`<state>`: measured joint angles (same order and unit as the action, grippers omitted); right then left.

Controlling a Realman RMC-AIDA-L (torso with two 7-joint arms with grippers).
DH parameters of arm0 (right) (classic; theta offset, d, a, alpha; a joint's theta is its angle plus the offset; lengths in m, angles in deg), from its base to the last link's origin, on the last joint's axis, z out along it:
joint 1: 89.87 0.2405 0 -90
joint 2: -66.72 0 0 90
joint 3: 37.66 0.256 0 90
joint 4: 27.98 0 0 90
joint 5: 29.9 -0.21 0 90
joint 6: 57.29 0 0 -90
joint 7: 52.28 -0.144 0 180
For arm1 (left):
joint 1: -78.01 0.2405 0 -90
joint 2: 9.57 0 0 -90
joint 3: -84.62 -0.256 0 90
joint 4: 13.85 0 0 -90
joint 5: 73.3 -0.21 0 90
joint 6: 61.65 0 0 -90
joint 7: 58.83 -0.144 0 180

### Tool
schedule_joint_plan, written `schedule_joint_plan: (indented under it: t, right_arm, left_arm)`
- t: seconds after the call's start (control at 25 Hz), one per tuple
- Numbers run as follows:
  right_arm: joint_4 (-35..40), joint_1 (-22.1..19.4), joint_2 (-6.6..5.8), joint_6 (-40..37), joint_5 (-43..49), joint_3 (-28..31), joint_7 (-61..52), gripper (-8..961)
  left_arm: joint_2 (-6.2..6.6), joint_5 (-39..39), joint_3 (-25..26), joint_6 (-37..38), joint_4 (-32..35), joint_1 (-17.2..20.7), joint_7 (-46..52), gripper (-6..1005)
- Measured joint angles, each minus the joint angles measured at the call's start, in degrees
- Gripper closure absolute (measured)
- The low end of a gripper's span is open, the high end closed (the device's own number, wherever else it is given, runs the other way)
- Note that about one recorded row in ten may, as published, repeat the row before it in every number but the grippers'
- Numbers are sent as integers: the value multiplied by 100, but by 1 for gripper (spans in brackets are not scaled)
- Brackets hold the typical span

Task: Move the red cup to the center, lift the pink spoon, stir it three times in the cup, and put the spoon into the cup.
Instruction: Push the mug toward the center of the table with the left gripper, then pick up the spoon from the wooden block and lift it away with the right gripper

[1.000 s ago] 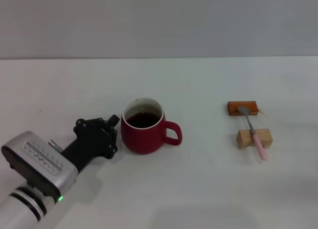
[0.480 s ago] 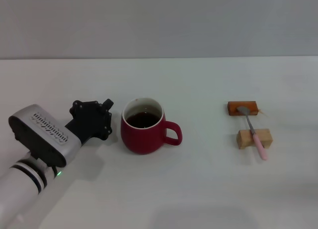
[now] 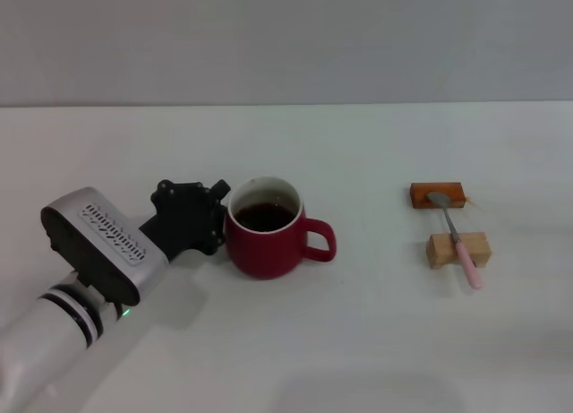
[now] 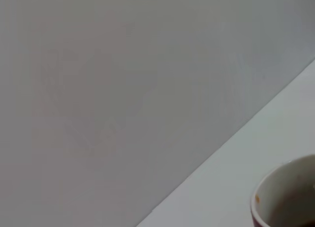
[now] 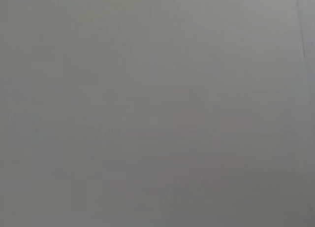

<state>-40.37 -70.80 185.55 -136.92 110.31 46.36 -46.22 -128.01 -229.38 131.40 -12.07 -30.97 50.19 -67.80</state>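
The red cup (image 3: 269, 250) stands left of the table's middle, dark liquid inside, its handle pointing right. My left gripper (image 3: 213, 221), a black head on a silver arm, presses against the cup's left side. The left wrist view shows only a piece of the cup's white rim (image 4: 283, 197) by the table's far edge. The pink spoon (image 3: 457, 239) lies at the right, its grey bowl on an orange-brown block (image 3: 448, 193) and its pink handle across a light wooden block (image 3: 439, 250). The right gripper is out of view.
The white table (image 3: 376, 341) ends at a grey wall (image 3: 286, 37) behind. Bare tabletop lies between the cup and the two blocks. The right wrist view is plain grey.
My left gripper swung from the cup's lower left up and rightward against its side, and the cup has shifted slightly to the right. The spoon and blocks have not moved.
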Motion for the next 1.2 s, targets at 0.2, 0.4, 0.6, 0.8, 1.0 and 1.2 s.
schedule_joint_plan:
  t: [0.2, 0.4, 0.6, 0.8, 1.0, 1.2]
  right_arm:
    - [0, 8, 0, 19, -3, 1, 0, 301]
    - [0, 15, 0, 35, -3, 1, -3, 300]
    - [-1, 29, 0, 41, -3, 0, -20, 300]
    - [-1, 27, 14, 51, 3, -45, -19, 301]
    - [-1, 3, 44, 54, 34, -139, -14, 301]
    - [4, -33, 60, 54, 15, -365, -35, 300]
  left_arm:
    - [-3, 1, -65, -15, -70, 16, 13, 1001]
    - [-4, 0, -142, -12, -171, 82, 49, 1001]
    - [-11, 6, -189, -17, -228, 135, 52, 1000]
    - [-15, 46, 525, 50, -230, 248, 74, 1000]
    - [2, 56, 2054, 333, -171, 362, 390, 1000]
    - [39, 61, 3510, 350, -76, 434, 833, 1001]
